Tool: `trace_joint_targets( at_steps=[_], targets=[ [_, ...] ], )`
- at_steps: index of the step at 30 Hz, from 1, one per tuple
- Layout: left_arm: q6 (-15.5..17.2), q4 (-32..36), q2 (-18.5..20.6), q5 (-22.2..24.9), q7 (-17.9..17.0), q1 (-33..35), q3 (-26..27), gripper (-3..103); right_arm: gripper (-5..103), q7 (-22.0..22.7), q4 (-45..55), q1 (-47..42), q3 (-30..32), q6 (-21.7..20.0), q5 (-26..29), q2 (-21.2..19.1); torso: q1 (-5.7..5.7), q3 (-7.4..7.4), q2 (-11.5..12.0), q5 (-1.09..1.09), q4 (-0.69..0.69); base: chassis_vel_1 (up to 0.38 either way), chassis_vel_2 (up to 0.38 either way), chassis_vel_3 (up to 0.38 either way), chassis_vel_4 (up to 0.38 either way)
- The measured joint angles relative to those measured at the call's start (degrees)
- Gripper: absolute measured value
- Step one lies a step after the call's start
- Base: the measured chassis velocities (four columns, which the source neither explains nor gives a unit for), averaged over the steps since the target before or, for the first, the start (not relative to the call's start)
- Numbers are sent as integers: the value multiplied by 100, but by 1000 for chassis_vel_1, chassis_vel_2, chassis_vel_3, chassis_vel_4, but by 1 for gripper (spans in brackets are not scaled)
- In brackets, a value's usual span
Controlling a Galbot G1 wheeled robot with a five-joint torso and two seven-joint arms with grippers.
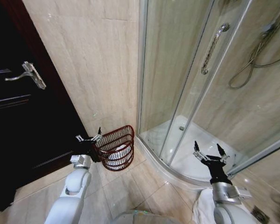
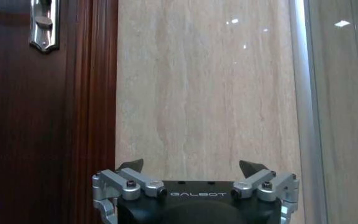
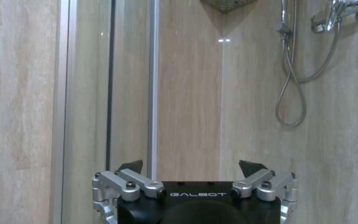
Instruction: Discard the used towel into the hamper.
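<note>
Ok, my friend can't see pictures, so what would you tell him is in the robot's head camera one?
A small reddish-brown hamper with something white inside stands on a tiled bathroom floor, between a dark door and a glass shower stall. The left gripper is open beside the hamper's rim; the right gripper is open near the shower.

The left pincer (image 1: 89,138) hides part of the hamper (image 1: 116,147) rim.
</note>
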State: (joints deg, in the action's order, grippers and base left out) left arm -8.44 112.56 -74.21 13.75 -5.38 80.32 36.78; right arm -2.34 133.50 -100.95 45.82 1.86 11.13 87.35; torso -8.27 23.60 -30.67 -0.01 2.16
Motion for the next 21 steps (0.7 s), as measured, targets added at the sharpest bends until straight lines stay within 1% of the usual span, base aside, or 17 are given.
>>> trace_joint_targets(
  at_steps=[13, 21],
  targets=[
    [-107, -19, 73, 65, -1, 59, 19, 100, 100, -40, 25, 77, -47, -124, -110, 23, -1, 0, 0, 0, 0, 0, 0, 0, 0],
    [-124, -35, 116, 94, -3, 34, 16, 100, 100, -38, 36, 54, -13, -118, -111, 21, 0, 0, 0, 0, 0, 56, -51, -51, 53]
  ],
)
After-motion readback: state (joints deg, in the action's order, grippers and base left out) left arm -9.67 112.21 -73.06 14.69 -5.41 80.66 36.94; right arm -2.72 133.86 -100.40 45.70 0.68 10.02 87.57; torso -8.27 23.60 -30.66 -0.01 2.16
